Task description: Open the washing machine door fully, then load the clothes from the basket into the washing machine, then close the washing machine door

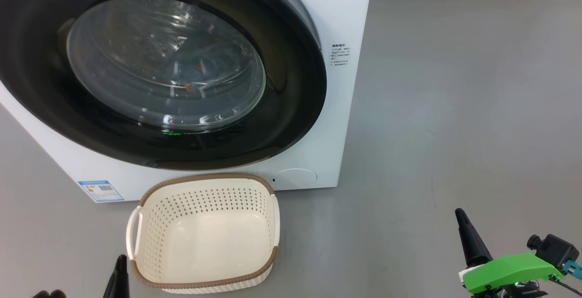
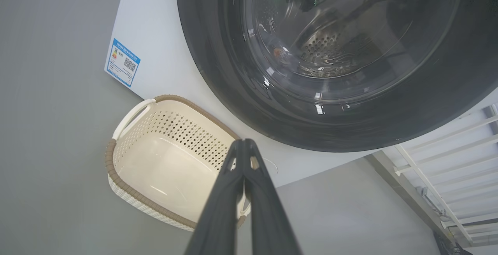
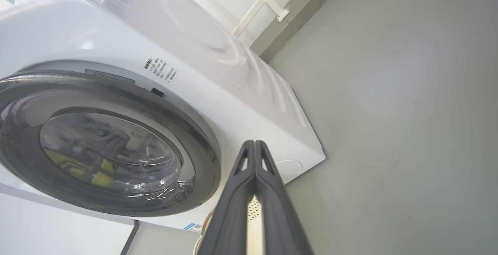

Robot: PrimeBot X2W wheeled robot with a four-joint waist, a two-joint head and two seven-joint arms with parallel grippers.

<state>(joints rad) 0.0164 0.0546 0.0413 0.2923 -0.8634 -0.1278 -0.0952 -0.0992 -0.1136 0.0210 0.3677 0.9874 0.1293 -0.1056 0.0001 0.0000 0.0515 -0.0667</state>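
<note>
- The washing machine door [image 1: 166,63], at 11 o'clock in the head view, sits shut against the boxy white washing machine [image 1: 350,16]. It has a glossy black rim and bulging clear glass.
- The basket [image 1: 204,179], at 6 o'clock just in front of the machine, is empty. It is cream perforated plastic with a brown woven-look rim.
- Faint orange-brown flecks behind the glass are probably the clothes [image 1: 190,87].
- The left gripper [image 2: 244,146] at 7 o'clock and the right gripper [image 3: 254,146] at 4 o'clock have dark tapered fingers pressed together, holding nothing.
- The task looks finished.

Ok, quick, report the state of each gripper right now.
Left gripper: jaws closed, holding nothing.
Right gripper: jaws closed, holding nothing.
</note>
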